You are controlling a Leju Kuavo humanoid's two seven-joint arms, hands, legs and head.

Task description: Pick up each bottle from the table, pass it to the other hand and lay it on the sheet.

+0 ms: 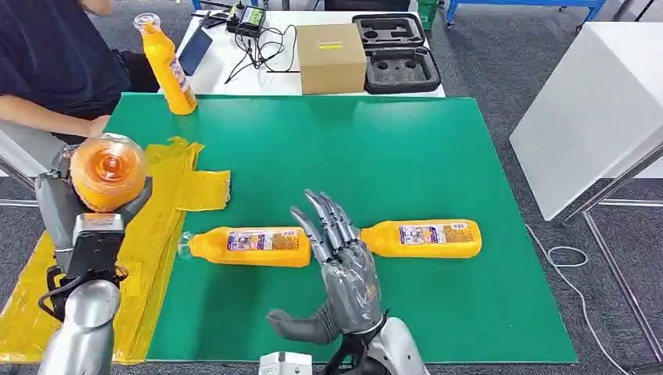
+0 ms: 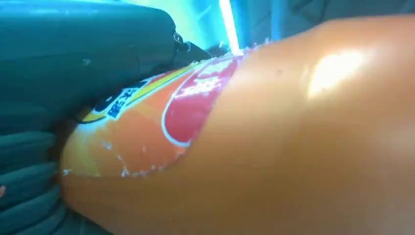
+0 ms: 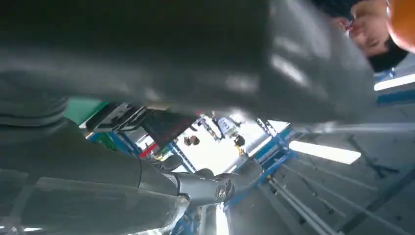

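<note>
Left robot hand (image 1: 92,205) grips an orange bottle (image 1: 107,171), raised w/ its base toward the head cam, above the yellow sheet (image 1: 160,226) on the left side of the green table (image 1: 406,156). Right robot hand (image 1: 338,269) holds nothing, fingers spread wide, palm down & forward, just right of the sheet & between two more orange bottles lying on the table: one (image 1: 249,246) w/ its cap at the sheet's edge, the other (image 1: 422,238) farther right. A 4th bottle (image 1: 167,66) stands upright beyond the sheet's far end, near a person's arm (image 1: 47,117).
</note>
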